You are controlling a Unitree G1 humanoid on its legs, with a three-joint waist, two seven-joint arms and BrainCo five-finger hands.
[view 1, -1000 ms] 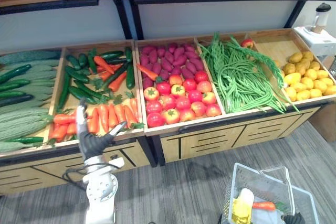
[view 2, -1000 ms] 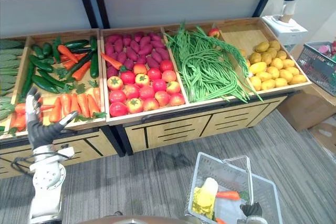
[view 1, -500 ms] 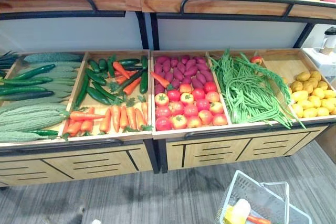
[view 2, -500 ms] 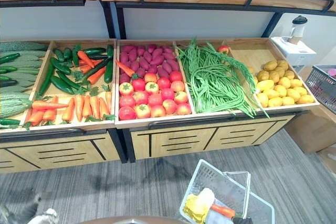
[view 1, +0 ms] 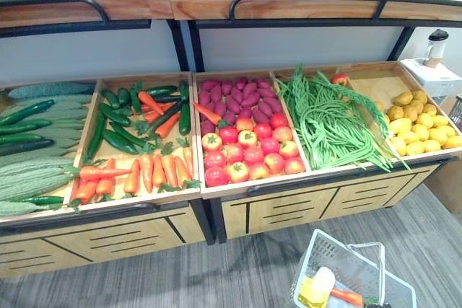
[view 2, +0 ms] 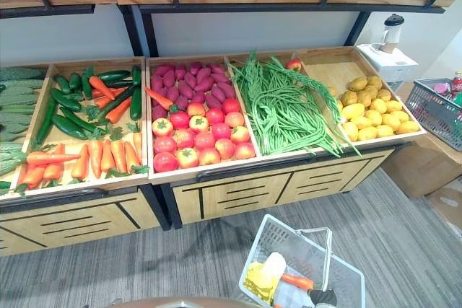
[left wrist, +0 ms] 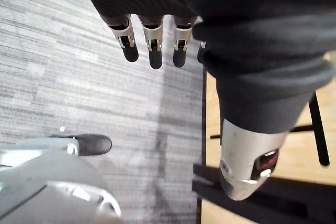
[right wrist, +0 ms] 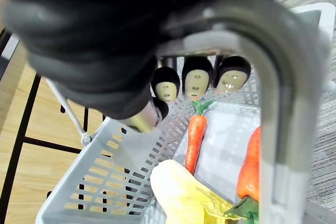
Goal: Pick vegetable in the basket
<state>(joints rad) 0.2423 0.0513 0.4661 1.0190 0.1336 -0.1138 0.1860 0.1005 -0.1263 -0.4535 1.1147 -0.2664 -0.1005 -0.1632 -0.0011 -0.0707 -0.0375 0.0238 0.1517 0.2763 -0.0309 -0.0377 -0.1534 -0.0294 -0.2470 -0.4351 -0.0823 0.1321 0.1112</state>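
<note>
Basket (view 1: pixel 339 256) of white mesh hangs low on robot's rt side, in front of produce bench (view 1: pixel 274 205). Right hand (right wrist: pixel 94 40) carries it, fingers (right wrist: pixel 197 80) curled round the grey handle (right wrist: pixel 273 103). Already inside: one carrot (right wrist: pixel 195 135), a second carrot (right wrist: pixel 251 166) and a yellow-leaved Chinese cabbage (right wrist: pixel 178 192). More veg waits in the bench bins: loose carrots (view 1: pixel 155 171) w/ dark cucumbers (view 1: pixel 115 117) behind them, tomatoes (view 1: pixel 245 156) in the next bin, long beans (view 1: pixel 328 120) beyond. Left hand (left wrist: pixel 210 14) is down over the grey floor (left wrist: pixel 79 77), fingers (left wrist: pixel 152 40) straight and slack, holding nothing.

Risks, as judged: the left hand is low and well apart from the bins, so a long lift to the carrots could clip the bench's front edge. Carrots lie packed side by side, so a loose pinch may drag a neighbour out or drop one to the floor. The basket hangs from one hand by its handle, so a turn of the body could swing it into the bench or tip the load.

Head views give the layout, i.e. bins, fruit shelf (view 1: pixel 289 5) above, basket below. The rt wrist view alone shows the hold on the handle and the second carrot. The left wrist view alone shows the idle hand, beside a pale wood panel, prob. the bench front.
</note>
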